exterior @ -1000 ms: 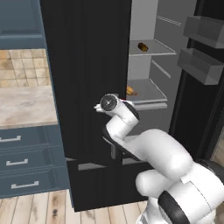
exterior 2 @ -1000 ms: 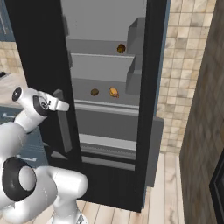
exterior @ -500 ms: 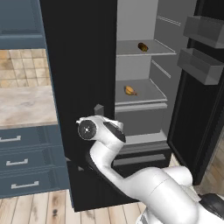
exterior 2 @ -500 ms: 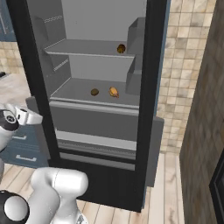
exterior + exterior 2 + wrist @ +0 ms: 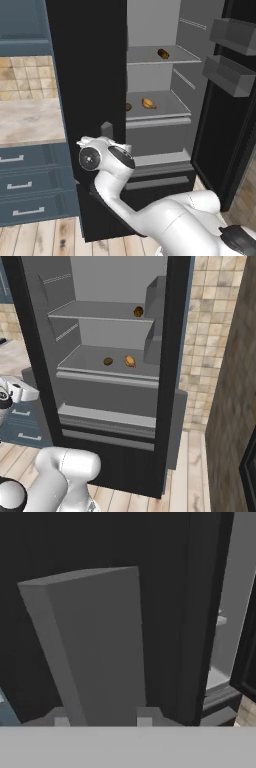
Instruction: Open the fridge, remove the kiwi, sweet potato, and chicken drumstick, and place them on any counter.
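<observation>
The black fridge [image 5: 90, 60] stands with both doors swung out and its grey inside showing. On the upper shelf lies the sweet potato [image 5: 162, 53] [image 5: 138, 311]. On the shelf below, the kiwi [image 5: 128, 106] [image 5: 108, 361] sits beside the chicken drumstick [image 5: 148, 103] [image 5: 130, 361]. My gripper [image 5: 102, 722] [image 5: 104, 134] is low at the left door's outer face, shut on its grey handle [image 5: 95, 647], which fills the gap between the fingertips [image 5: 61, 721]. The beige counter [image 5: 27, 122] lies to the left of the fridge.
Blue-grey drawers [image 5: 20, 185] with silver handles sit under the counter. The right door [image 5: 230, 100] carries two grey bins and stands out toward me. A tiled wall [image 5: 200, 346] and a dark panel [image 5: 235, 381] close off the right. Below is wooden floor [image 5: 45, 237].
My arm has swung left and down with the handle in the gripper. The left door has come further out, so more of the shelves show in the right base view.
</observation>
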